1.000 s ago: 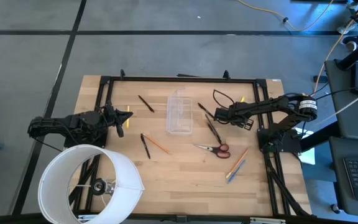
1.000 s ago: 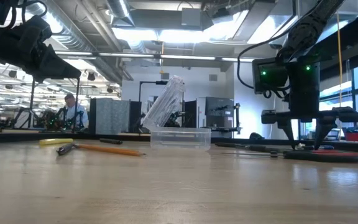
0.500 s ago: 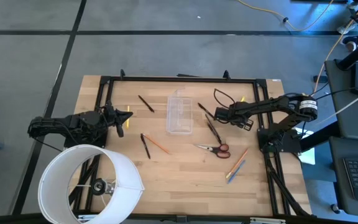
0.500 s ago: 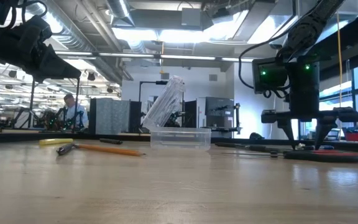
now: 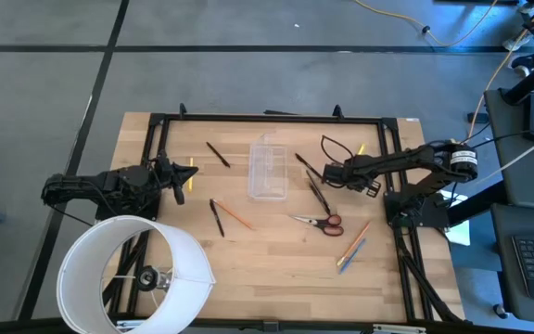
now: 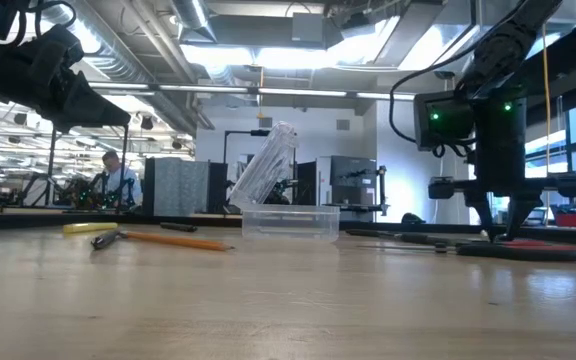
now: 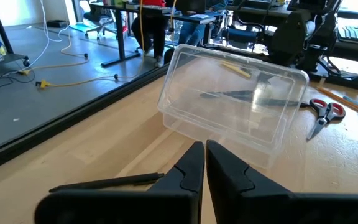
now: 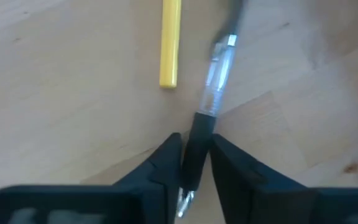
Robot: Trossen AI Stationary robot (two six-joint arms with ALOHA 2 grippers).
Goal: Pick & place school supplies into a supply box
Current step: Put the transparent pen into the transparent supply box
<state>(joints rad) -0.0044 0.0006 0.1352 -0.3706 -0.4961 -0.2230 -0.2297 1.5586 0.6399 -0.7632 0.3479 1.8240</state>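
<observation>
My right gripper point(image 5: 327, 173) points down at the table right of the supply box point(image 5: 268, 169), a clear plastic box with its lid point(image 6: 265, 165) tilted open. Its fingers are shut on a pen point(image 8: 211, 93) with a black grip and a clear barrel. A yellow stick point(image 8: 170, 43) lies beside the pen. Red-handled scissors point(image 5: 318, 221), black pens point(image 5: 217, 218) and an orange pencil point(image 5: 237, 215) lie flat on the wood. My left gripper point(image 5: 189, 172) waits shut at the table's left, facing the box point(image 7: 235, 102). My right gripper pinches the pen's black grip section point(image 8: 197, 140), near its writing tip, between its two fingers. The fingers come from above, pointing steeply down, and lie across the pen. The pen lies flat on the table.
A large white round cylinder point(image 5: 133, 274) stands at the near left corner. An orange and a blue pencil point(image 5: 352, 243) lie near the right edge. Another black pen point(image 5: 218, 154) lies left of the box. A black frame point(image 5: 267, 118) runs along the table's far edge.
My right gripper's fingers have drawn together from wide open onto the pen, which stays on the table.
</observation>
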